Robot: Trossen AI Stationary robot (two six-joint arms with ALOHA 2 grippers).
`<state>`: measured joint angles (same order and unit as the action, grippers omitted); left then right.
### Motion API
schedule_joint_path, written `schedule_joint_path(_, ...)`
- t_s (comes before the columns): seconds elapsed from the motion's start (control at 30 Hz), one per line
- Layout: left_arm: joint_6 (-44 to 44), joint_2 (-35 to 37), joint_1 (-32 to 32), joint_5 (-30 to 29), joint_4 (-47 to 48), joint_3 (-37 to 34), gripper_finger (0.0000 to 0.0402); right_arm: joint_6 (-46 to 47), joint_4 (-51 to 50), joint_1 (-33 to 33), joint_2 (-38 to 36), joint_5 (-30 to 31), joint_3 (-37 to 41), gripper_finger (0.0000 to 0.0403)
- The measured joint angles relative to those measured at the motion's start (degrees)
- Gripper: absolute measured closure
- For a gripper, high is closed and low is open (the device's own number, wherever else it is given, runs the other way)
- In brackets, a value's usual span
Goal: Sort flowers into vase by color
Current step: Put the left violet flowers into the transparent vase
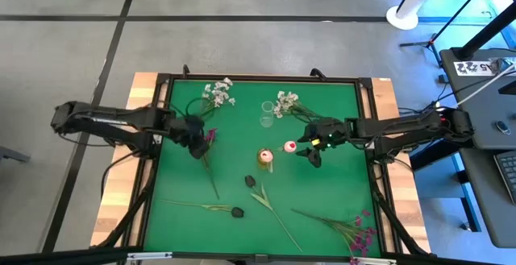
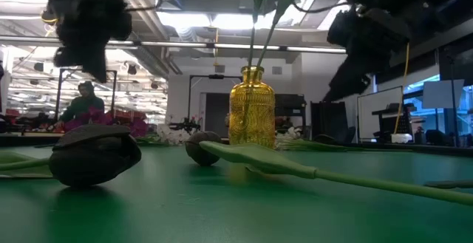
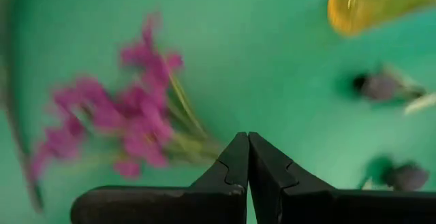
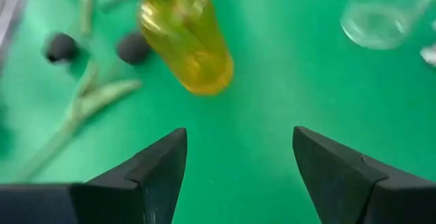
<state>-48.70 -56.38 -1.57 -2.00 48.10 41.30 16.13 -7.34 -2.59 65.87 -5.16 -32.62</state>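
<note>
My left gripper hovers left of centre, shut above a magenta-purple sprig. My right gripper is open above the mat, just right of the yellow vase. It touches nothing. The yellow vase stands upright and holds pale pink buds on green stems. A clear glass vase stands beyond it. White sprigs lie at the far side, and two dark buds lie nearer. My left gripper is empty above the magenta sprig, with the two fingers shut. The blossoms spread out ahead of the fingertips. The long stem trails toward the table's near edge. The sprig lies on the mat.
More magenta sprigs lie at the near right corner. A long green stem with leaves lies near the middle. A dark raised frame borders the green mat. A person sits far back in the room.
</note>
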Motion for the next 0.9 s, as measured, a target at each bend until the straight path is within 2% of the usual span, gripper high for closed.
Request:
schedule_joint_path(0.17,-13.0,-2.7,6.9,-1.6,3.4,0.0,0.0401,3.1,-4.1,0.0,0.0,2.6,0.0,0.0138)
schedule_joint_path(0.33,-24.7,-2.5,18.7,-8.8,3.8,0.0,0.0401,3.1,-6.1,0.0,0.0,4.1,0.0,0.0139)
schedule_joint_path(0.5,-37.3,-2.4,32.9,-21.4,6.7,0.0,0.0401,3.3,-6.1,0.0,0.0,7.1,0.0,0.0139)
schedule_joint_path(0.6,-45.3,-2.4,39.3,-22.5,9.0,-0.5,0.0399,3.4,-6.0,0.0,0.0,8.6,0.0,0.0139)
schedule_joint_path(0.67,-49.5,-2.4,42.0,-20.3,9.0,-1.8,0.0388,3.3,-5.7,0.0,0.0,9.0,0.0,0.0139)
schedule_joint_path(0.73,-52.2,-2.4,43.6,-20.5,7.8,-3.4,0.037,3.3,-5.6,-0.1,0.0,10.1,0.0,0.0139)
schedule_joint_path(0.9,-56.8,-2.4,41.0,-23.4,5.9,-7.6,0.031,3.3,-4.5,-0.1,0.0,12.2,0.0,0.0139)
